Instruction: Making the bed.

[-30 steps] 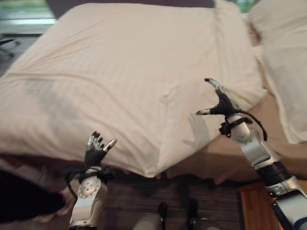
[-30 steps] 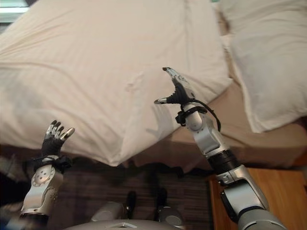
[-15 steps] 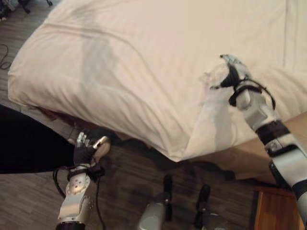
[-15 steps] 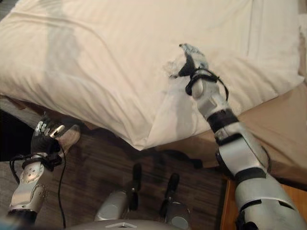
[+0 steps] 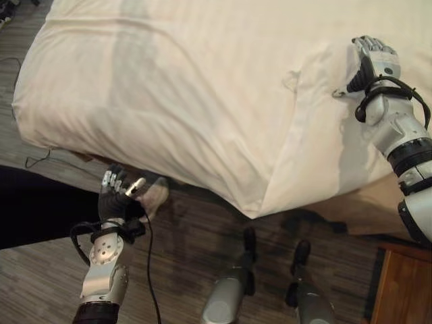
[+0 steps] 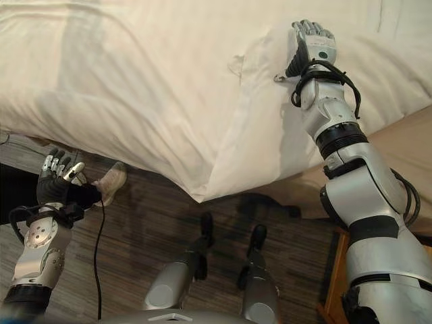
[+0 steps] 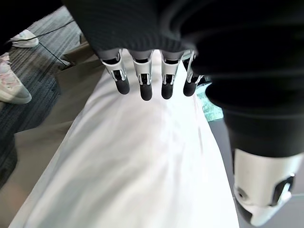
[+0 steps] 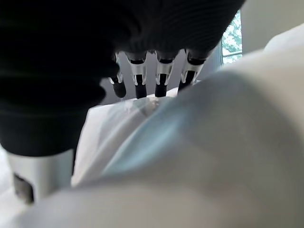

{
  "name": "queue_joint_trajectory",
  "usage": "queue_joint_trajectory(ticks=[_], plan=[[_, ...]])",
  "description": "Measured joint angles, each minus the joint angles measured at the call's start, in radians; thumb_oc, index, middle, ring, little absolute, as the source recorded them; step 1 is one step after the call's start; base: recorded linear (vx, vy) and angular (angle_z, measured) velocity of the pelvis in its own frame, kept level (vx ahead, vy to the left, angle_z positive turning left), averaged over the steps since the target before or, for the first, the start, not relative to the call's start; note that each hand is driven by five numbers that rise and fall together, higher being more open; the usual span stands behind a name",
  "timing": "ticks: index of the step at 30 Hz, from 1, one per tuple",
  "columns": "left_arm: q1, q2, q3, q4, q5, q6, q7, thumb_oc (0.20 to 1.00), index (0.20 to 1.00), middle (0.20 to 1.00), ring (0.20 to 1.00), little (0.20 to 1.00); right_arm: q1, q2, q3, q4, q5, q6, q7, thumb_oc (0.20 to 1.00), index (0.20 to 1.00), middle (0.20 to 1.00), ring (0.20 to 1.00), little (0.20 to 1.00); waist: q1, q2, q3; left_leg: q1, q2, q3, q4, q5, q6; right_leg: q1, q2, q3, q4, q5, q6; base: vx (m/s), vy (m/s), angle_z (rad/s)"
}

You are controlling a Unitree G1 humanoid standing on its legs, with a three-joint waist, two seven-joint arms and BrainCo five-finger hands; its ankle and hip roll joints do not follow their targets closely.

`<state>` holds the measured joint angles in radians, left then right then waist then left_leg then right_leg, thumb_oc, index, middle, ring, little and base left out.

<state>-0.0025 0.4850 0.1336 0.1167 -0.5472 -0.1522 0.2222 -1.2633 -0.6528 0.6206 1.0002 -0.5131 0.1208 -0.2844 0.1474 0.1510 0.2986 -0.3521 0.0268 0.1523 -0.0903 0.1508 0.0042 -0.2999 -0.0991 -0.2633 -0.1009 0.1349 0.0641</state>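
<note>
Two hands of mine show, one over the bed. My right hand (image 5: 370, 59) is far out to the right, lying on top of the cream duvet (image 5: 202, 94), its fingers (image 8: 164, 78) fairly straight and resting on the cloth with nothing pinched between them and the thumb. A raised fold of the duvet bulges just beside that hand, and a crease runs from there down to the near corner, which hangs off the bed edge toward the wood floor (image 5: 189, 270). To the right of that corner the tan bed base (image 6: 405, 135) lies uncovered. My left hand (image 5: 118, 199) is near and low on the left, off the bed, held above the floor with its fingers loosely spread and empty. A person's light shoe (image 6: 111, 182) stands on the floor just beside it, near the duvet's hanging edge.
</note>
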Motion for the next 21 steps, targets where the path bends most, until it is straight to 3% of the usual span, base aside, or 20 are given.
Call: queue_joint_trajectory(ticks=[1, 4, 9, 13, 14, 16, 19, 21], plan=[[-0.006, 0.001, 0.001, -0.009, 0.0, -0.004, 0.0, 1.0, 1.0, 1.0, 1.0, 1.0, -0.006, 0.009, 0.007, 0.011, 0.0, 0.0, -0.013, 0.2, 0.2, 0.2, 0.2, 0.2, -0.002, 0.01, 0.001, -0.015, 0.0, 0.001, 0.0, 0.002, -0.002, -0.017, 0.0, 0.002, 0.0, 0.002, 0.0, -0.03, 0.031, -0.08], [-0.025, -0.012, -0.017, -0.019, 0.0, -0.006, -0.006, 1.0, 1.0, 1.0, 1.0, 1.0, -0.046, 0.065, 0.013, 0.087, 0.001, 0.004, -0.034, 0.2, 0.2, 0.2, 0.2, 0.2, -0.005, 0.036, 0.002, -0.039, 0.0, 0.011, 0.0, 0.005, -0.003, -0.048, 0.001, 0.021, 0.001, 0.012, 0.0, -0.01, 0.038, -0.14], [-0.054, -0.012, -0.004, -0.036, 0.0, -0.009, -0.004, 1.0, 1.0, 1.0, 1.0, 1.0, 0.013, 0.012, -0.056, -0.158, 0.063, 0.025, 0.006, 0.2, 0.2, 0.2, 0.2, 0.2, -0.034, 0.033, 0.005, 0.045, -0.001, 0.007, -0.001, 0.004, -0.004, 0.031, 0.0, 0.032, 0.001, 0.012, -0.001, 0.01, 0.076, -0.07], [-0.142, -0.018, -0.025, 0.074, 0.016, 0.019, 0.011, 1.0, 1.0, 1.0, 1.0, 1.0, 0.125, 0.033, -0.07, -0.327, 0.081, 0.027, -0.004, 0.2, 0.2, 0.2, 0.2, 0.2, -0.086, -0.018, 0.015, 0.151, 0.005, 0.026, -0.003, -0.016, -0.026, 0.119, 0.004, 0.06, 0.0, 0.005, 0.005, 0.02, 0.072, -0.24], [-0.147, -0.022, -0.01, 0.074, 0.018, 0.029, 0.01, 1.0, 1.0, 1.0, 1.0, 1.0, 0.19, 0.04, -0.129, -0.442, 0.081, 0.031, 0.009, 0.2, 0.2, 0.2, 0.2, 0.2, -0.121, -0.052, 0.018, 0.172, 0.009, 0.035, -0.003, -0.026, -0.038, 0.129, 0.009, 0.084, 0.0, 0.006, 0.005, 0.02, 0.053, -0.31], [-0.137, -0.031, -0.009, 0.074, 0.018, 0.046, 0.009, 1.0, 1.0, 1.0, 1.0, 1.0, 0.33, 0.039, -0.229, -0.61, 0.081, 0.021, 0.012, 0.2, 0.2, 0.2, 0.2, 0.2, -0.146, -0.094, 0.017, 0.202, 0.014, 0.059, -0.003, -0.033, -0.043, 0.149, 0.012, 0.11, 0.0, 0.005, 0.005, 0.01, 0.048, -0.37], [-0.104, -0.055, -0.009, 0.076, 0.018, 0.075, 0.007, 1.0, 1.0, 1.0, 1.0, 1.0, 0.531, 0.045, -0.332, -0.741, 0.081, 0.016, 0.013, 0.2, 0.2, 0.2, 0.2, 0.2, -0.179, -0.126, 0.002, 0.24, 0.016, 0.081, -0.003, -0.046, -0.047, 0.173, 0.015, 0.13, -0.003, 0.001, 0.002, 0.01, 0.023, -0.25], [-0.058, -0.089, -0.009, 0.072, 0.021, 0.094, -0.002, 1.0, 1.0, 1.0, 1.0, 1.0, 0.771, 0.053, -0.438, -0.82, 0.082, 0.008, 0.017, 0.2, 0.2, 0.2, 0.2, 0.2, -0.199, -0.143, -0.008, 0.272, 0.02, 0.093, -0.008, -0.054, -0.048, 0.199, 0.018, 0.145, -0.004, -0.002, -0.001, 0.0, 0.033, -0.22]])
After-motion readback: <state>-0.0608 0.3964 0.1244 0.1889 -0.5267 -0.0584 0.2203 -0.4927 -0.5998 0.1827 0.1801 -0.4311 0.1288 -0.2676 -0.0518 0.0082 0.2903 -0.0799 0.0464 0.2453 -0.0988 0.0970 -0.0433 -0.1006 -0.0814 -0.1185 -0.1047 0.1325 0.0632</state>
